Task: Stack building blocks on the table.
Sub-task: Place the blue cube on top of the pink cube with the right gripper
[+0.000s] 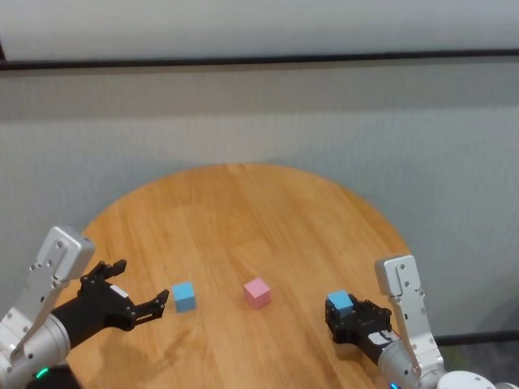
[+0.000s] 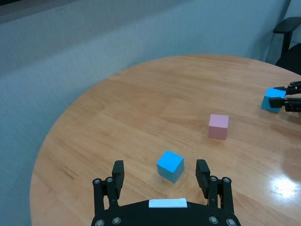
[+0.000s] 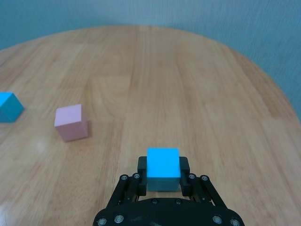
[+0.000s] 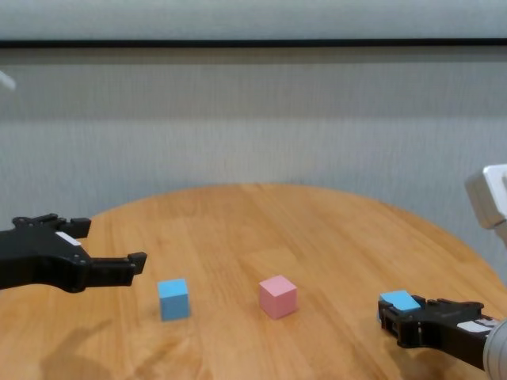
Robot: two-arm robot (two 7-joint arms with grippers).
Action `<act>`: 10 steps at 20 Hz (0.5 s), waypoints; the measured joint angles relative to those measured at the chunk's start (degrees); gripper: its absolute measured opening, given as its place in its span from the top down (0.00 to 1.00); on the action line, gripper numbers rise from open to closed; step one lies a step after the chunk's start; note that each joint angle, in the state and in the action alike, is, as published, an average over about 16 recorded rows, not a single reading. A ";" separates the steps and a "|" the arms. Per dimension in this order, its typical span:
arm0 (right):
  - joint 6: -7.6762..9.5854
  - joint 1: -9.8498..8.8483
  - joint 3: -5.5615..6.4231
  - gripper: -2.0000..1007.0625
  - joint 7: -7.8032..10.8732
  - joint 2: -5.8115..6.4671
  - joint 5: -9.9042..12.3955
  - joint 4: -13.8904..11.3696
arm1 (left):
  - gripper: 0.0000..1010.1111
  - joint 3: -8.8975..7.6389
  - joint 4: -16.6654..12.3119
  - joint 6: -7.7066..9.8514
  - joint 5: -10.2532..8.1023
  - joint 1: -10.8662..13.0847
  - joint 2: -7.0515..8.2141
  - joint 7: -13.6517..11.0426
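Note:
The round wooden table (image 1: 243,211) carries three blocks. My right gripper (image 1: 341,314) is at the table's near right, shut on a light blue block (image 1: 340,301). The right wrist view shows that block (image 3: 163,167) pinched between the two fingers (image 3: 142,165), low over the wood. A pale pink block (image 1: 257,292) sits alone near the middle front. Left of it rests another light blue block (image 1: 183,297). My left gripper (image 1: 144,284) is just left of this one, open and apart from it. In the left wrist view that block (image 2: 170,165) lies just ahead of the gap between the spread fingers.
A grey wall (image 1: 259,121) runs behind the table. A dark office chair (image 2: 289,33) stands past the table's far right edge. Bare wood (image 1: 243,227) stretches behind the blocks.

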 joint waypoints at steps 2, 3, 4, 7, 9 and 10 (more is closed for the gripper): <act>-0.42 0.11 0.21 0.62 0.49 -0.02 -0.23 -0.37 | 0.01 0.00 0.00 0.00 0.00 0.00 0.00 0.00; -0.68 0.20 0.31 0.63 0.81 -0.02 -0.32 -0.59 | 0.01 0.00 0.00 0.00 0.00 0.00 0.00 0.00; -0.95 0.31 0.41 0.63 1.15 -0.01 -0.40 -0.81 | 0.01 0.00 0.00 0.00 0.00 0.00 0.00 0.00; -1.84 0.81 0.70 0.63 2.44 0.06 -0.53 -1.49 | 0.01 0.00 0.00 0.00 0.00 0.00 0.00 0.00; -2.51 1.32 0.85 0.63 3.70 0.21 -0.51 -1.94 | 0.01 0.00 0.00 0.00 0.00 0.00 0.00 0.00; -2.86 1.64 0.89 0.63 4.48 0.31 -0.42 -2.15 | 0.01 0.00 0.00 0.00 0.00 0.00 0.00 0.00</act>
